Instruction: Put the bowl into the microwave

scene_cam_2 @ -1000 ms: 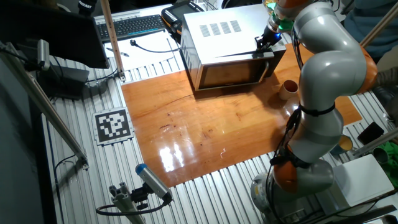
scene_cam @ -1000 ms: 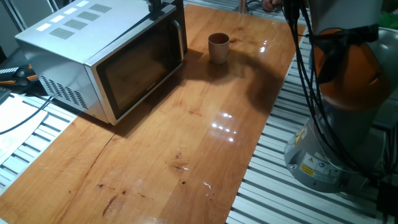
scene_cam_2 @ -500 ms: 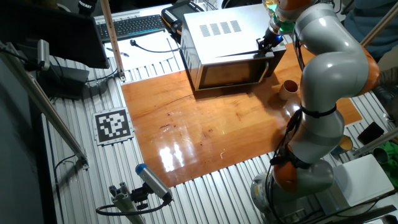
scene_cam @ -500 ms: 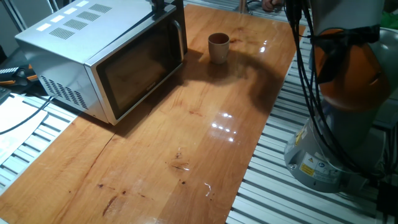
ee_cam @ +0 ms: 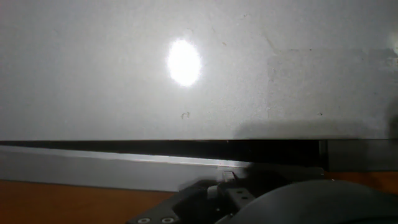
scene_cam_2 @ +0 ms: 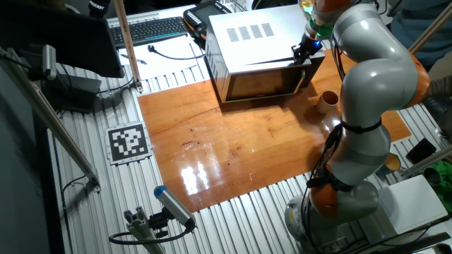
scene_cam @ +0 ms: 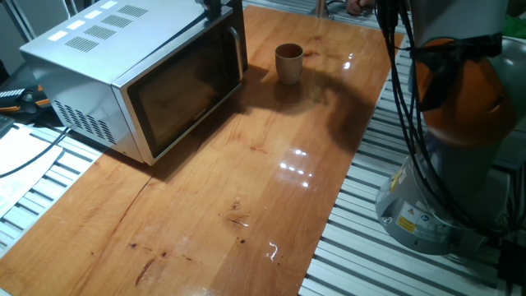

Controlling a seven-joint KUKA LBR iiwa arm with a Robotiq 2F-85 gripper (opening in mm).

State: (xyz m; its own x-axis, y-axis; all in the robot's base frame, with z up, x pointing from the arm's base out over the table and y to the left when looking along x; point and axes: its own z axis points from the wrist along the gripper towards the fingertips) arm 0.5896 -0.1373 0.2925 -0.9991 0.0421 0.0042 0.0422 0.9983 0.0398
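Note:
The microwave [scene_cam: 123, 70] [scene_cam_2: 253, 35] stands at the back of the wooden table, and its dark glass door looks slightly ajar. The bowl [scene_cam: 288, 62] [scene_cam_2: 328, 101] sits upright on the table beside the door's handle side, empty and untouched. My gripper [scene_cam_2: 305, 51] hangs at the microwave's top front corner above the handle. Only its dark tip [scene_cam: 212, 6] shows in one fixed view. The hand view is filled by the microwave's white top [ee_cam: 186, 74] and the door's upper edge. The fingers are not clearly seen there.
The arm's orange and grey base [scene_cam: 444, 164] stands right of the table. A keyboard [scene_cam_2: 148, 29] and cables lie left of the microwave. A black-and-white marker tile [scene_cam_2: 128, 141] lies on the slatted metal bench left of the wooden table [scene_cam: 246, 214].
The gripper has crept very slightly along the microwave's top front corner. The bowl and the microwave have stayed put.

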